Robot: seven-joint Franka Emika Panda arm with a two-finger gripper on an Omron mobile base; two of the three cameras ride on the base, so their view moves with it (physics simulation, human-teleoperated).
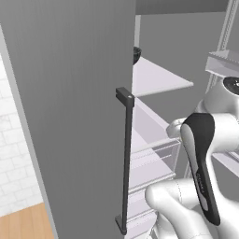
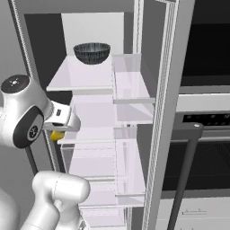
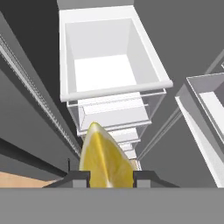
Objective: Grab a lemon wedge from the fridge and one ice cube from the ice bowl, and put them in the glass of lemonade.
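Observation:
The fridge (image 2: 90, 76) stands open, with white shelves and clear drawers inside. My gripper (image 3: 107, 177) is shut on the lemon wedge (image 3: 105, 157), a bright yellow piece pinched between the two dark fingertips (image 3: 78, 178). In the right base view the lemon wedge (image 2: 56, 134) shows just under my hand, at the left front edge of the middle shelf (image 2: 94, 130). The hand view looks down past the wedge onto an open white drawer (image 3: 109, 65). The ice bowl and the glass of lemonade are out of view.
A dark grey-black bowl (image 2: 92, 52) sits on the top shelf. The grey fridge door (image 1: 70, 116) with its long dark handle (image 1: 126, 158) stands open close on my left. Door bins (image 2: 130, 94) and a dark oven front (image 2: 206, 45) are to the right.

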